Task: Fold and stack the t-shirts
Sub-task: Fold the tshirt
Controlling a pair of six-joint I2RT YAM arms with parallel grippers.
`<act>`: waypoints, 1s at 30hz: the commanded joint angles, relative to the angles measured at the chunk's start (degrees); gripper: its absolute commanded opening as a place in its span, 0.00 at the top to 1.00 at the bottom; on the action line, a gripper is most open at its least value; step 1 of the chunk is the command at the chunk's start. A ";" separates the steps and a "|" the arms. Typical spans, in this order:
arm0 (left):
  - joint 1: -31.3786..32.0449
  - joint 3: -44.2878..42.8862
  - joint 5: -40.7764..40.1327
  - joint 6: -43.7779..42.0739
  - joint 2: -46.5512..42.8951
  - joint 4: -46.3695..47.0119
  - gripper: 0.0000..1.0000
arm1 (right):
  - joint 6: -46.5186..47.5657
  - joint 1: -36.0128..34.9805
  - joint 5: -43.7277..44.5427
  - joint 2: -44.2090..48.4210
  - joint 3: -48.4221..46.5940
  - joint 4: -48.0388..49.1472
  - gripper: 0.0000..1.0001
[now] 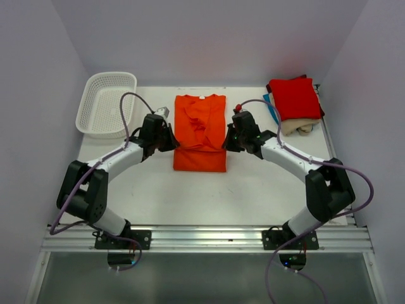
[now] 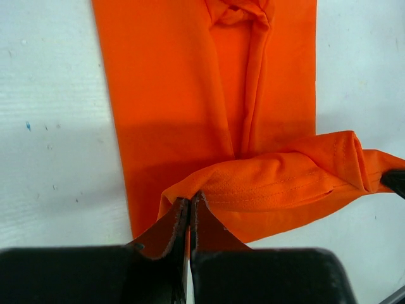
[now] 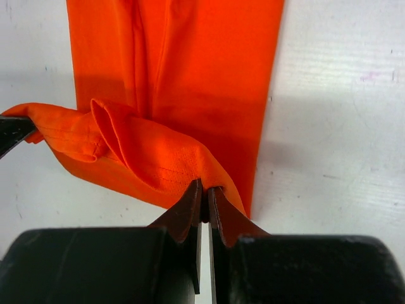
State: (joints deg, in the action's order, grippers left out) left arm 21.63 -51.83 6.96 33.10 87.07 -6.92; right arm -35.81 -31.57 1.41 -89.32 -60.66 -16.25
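Both arms reach in over the white worktop [image 1: 209, 196]. The left gripper [image 2: 190, 209] is clenched on one corner of the bright orange cloth t-shirt [image 1: 200, 136], at its stitched hem. The right gripper [image 3: 204, 193] pinches the opposite corner, hem doubled over the flat body. Far right, a folded red t-shirt [image 1: 294, 98] tops a beige one [image 1: 302, 125]. Far left sits a white plastic mesh basket [image 1: 104, 104].

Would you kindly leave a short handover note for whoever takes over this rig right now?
Left pincer: shut on one hem corner of the orange t-shirt.
Right pincer: shut on the other hem corner.
The shirt lies mid-table, collar far, hem lifted over it. The red t-shirt tops the folded pile far right; the white mesh basket is far left.
Done: sides folded in.
Left: probably lay the hem toward the collar, then stack the shirt.
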 commanded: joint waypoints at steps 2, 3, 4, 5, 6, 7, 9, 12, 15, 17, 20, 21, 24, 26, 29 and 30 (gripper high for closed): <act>-2.46 -4.14 2.35 -2.08 3.28 5.77 1.00 | 3.20 2.12 -1.23 -4.44 -6.47 1.22 1.00; -3.25 -4.85 2.88 -1.90 3.98 6.04 1.00 | 3.55 2.48 -2.45 -5.42 -8.57 1.05 1.00; -3.61 -5.55 3.40 -1.81 5.90 5.95 1.00 | 3.56 2.74 -2.73 -6.47 -9.72 1.13 1.00; -3.96 -7.73 4.19 -1.73 7.05 5.95 1.00 | 3.73 3.53 -3.16 -7.87 -11.04 0.61 1.00; -4.83 -9.06 4.81 -1.64 9.50 5.95 1.00 | 3.73 3.88 -3.25 -10.76 -14.27 0.17 1.00; -5.36 -11.86 5.60 -1.55 10.83 5.95 1.00 | 3.65 4.23 -3.34 -12.70 -16.22 -0.96 1.00; -6.59 -15.82 7.01 -2.08 14.08 7.89 1.00 | 3.30 5.03 -1.68 -18.83 -23.22 -2.46 0.93; -8.52 -26.27 7.89 -2.34 20.50 7.09 0.45 | 3.73 5.12 3.66 -25.36 -35.78 -7.29 0.31; -10.28 -32.18 8.59 -1.90 20.44 5.94 0.00 | 4.08 5.20 6.75 -29.42 -43.37 -9.68 0.06; -10.73 -31.24 7.90 -1.64 17.71 8.30 0.00 | 4.17 5.21 7.64 -27.76 -43.49 -8.81 0.01; -10.90 -26.58 7.89 -1.90 12.26 8.85 0.00 | 4.70 5.12 7.99 -22.23 -37.62 -5.46 0.01; -10.90 -25.09 8.33 -2.34 10.07 8.59 0.00 | 4.87 5.12 7.91 -20.30 -33.42 -4.85 0.01; -10.90 -19.11 9.56 -2.69 6.90 4.57 0.00 | 4.96 5.12 7.12 -13.44 -24.11 -2.38 0.01; -10.90 -13.23 11.48 -2.95 5.31 3.23 0.00 | 4.70 5.03 5.98 -8.62 -18.99 -0.54 0.01; -10.82 -5.14 14.04 -3.30 2.24 3.05 0.00 | 4.09 5.12 2.74 -4.82 -10.37 0.87 0.01; -10.82 -3.47 14.13 -3.48 1.19 3.14 0.00 | 3.74 5.03 1.94 -3.07 -6.87 0.96 0.01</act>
State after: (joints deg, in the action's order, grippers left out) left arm 10.68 -60.90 18.02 31.73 89.76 -1.78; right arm -31.92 -26.41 6.00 -96.49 -73.49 -18.39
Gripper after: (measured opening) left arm 0.997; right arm 0.986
